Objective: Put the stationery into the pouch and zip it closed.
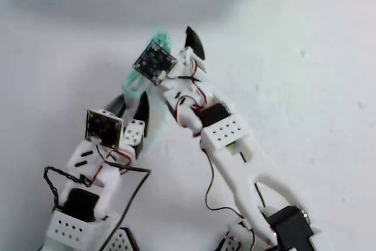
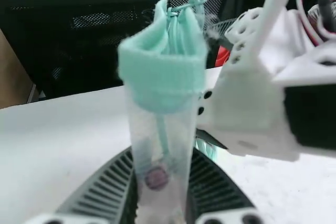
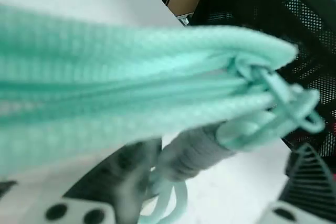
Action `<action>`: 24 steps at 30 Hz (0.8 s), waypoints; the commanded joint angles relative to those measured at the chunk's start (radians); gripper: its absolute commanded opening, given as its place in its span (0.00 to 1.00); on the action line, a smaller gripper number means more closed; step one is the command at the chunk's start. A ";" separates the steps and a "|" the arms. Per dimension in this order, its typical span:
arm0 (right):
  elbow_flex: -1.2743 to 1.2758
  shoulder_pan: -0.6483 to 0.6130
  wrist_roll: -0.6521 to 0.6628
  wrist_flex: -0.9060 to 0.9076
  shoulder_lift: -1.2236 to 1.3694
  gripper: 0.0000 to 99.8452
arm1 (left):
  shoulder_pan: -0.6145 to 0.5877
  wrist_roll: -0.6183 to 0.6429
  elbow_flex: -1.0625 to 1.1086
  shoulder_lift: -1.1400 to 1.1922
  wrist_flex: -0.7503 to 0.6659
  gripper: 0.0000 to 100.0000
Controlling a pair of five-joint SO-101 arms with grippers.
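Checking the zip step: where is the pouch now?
In the high view, the pouch is left of the table's middle, held in the left tool, its mint top by the right tool.

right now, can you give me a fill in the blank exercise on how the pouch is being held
1. The pouch has a mint-green top and a ___ lower body.
2. The left gripper holds the pouch ___, not lying flat.
3. The table beneath is plain ___.
Missing words: clear; upright; white.
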 commanded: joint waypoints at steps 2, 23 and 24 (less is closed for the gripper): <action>-0.046 -0.022 0.008 -0.110 -0.002 0.14 | 0.024 -0.012 -0.031 0.007 0.006 0.02; -0.064 -0.120 -0.017 0.464 -0.562 0.02 | 0.018 -0.011 0.000 0.008 -0.061 0.02; -0.080 -0.137 -0.018 0.507 -0.564 0.02 | 0.018 -0.012 0.000 0.008 -0.061 0.02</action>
